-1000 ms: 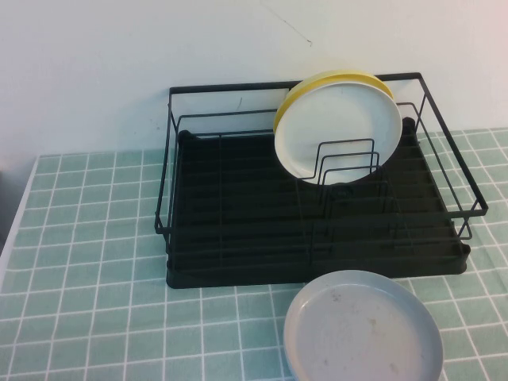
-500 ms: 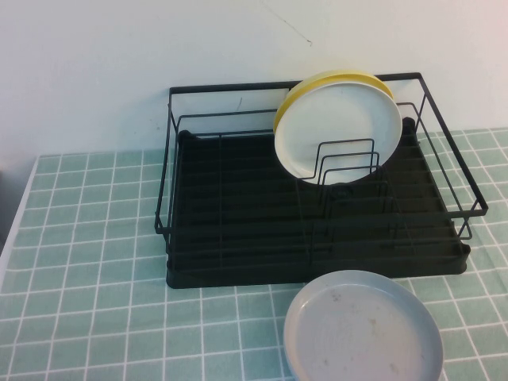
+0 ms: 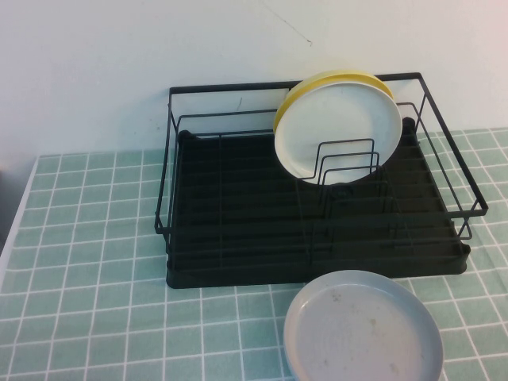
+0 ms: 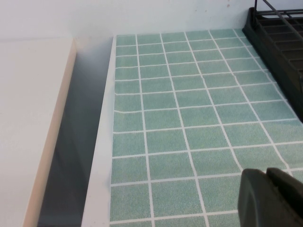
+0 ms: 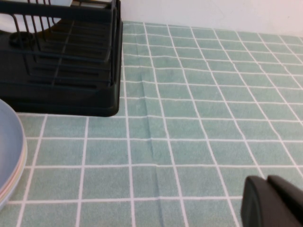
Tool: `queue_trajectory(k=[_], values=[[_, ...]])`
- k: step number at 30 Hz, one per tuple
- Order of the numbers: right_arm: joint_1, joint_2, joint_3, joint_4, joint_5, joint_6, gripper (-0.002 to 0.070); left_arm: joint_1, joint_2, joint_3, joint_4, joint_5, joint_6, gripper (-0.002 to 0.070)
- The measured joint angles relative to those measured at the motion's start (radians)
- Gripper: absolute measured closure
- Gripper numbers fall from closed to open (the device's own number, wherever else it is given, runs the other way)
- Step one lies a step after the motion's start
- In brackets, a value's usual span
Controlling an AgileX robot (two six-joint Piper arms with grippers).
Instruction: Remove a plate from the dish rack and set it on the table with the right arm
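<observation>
The white plate (image 3: 337, 131) stands upright in the wire dividers of the black dish rack (image 3: 238, 230), leaning on a yellow plate (image 3: 317, 82) behind it. The rack stands on the green-tiled table (image 3: 87, 238). Neither arm shows in the high view. My right gripper (image 5: 267, 179) is shut and empty, low over bare tiles to the right of the rack's corner (image 5: 71, 90). My left gripper (image 4: 266, 172) is shut and empty over tiles near the table's left edge, with the rack's corner (image 4: 284, 38) ahead of it.
A grey speckled plate (image 3: 363, 327) lies flat on the table in front of the rack; its rim shows in the right wrist view (image 5: 7, 146). The table's white left edge (image 4: 102, 156) drops into a dark gap beside a pale surface.
</observation>
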Motion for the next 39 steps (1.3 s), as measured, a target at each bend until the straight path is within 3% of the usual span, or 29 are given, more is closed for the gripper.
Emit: queue_trajectory(k=[33,39], values=[[0.000,0.000,0.002,-0.003,-0.011,0.000,0.0678,0.000,0.000,0.000,0.000,0.000,0.000,0.0678],[0.000,0.000,0.011,-0.029,-0.178,0.000,0.0678,0.000,0.000,0.000,0.000,0.000,0.000,0.0678]])
